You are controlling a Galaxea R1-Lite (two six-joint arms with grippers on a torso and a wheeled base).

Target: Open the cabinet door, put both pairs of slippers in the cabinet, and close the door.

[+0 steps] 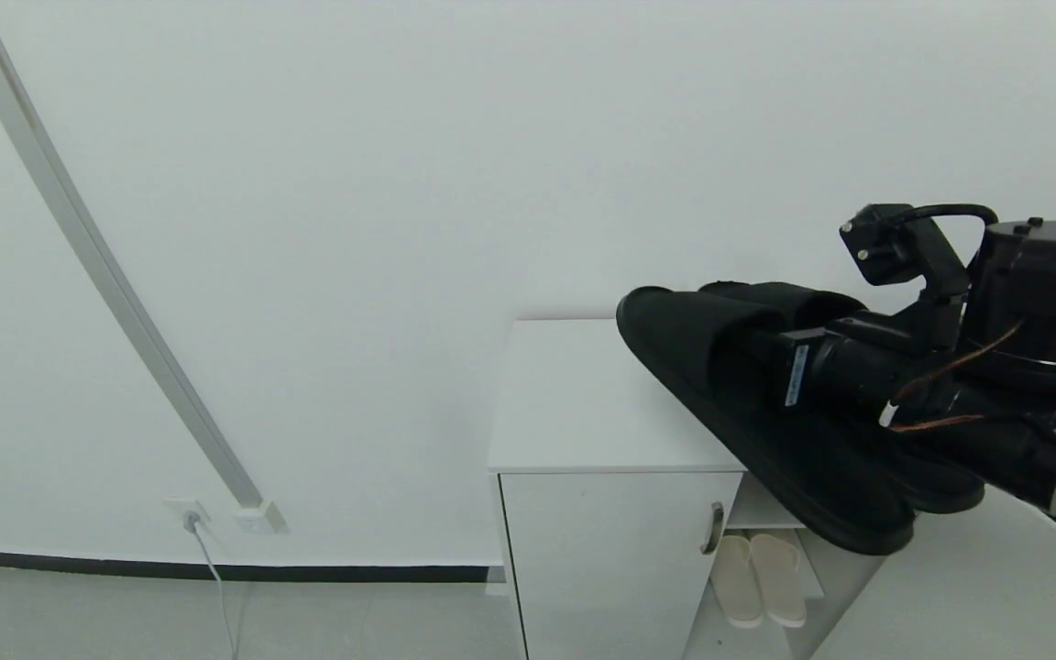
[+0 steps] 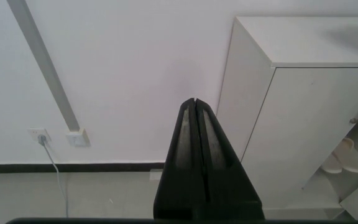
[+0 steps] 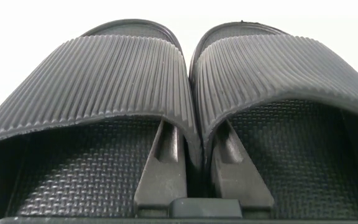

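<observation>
My right gripper is shut on a pair of black ribbed slippers, one finger under each strap, pinching their inner edges together. In the head view the black slippers hang tilted, toes up, over the right part of the white cabinet's top. A pair of white slippers lies on a lower shelf inside the cabinet's open right half. The right door is swung open. My left gripper is shut on nothing, held in the air left of the cabinet.
The cabinet's left door is shut, its metal handle at its right edge. A slanted cable duct runs down the white wall to a socket with a cord. Grey floor lies left of the cabinet.
</observation>
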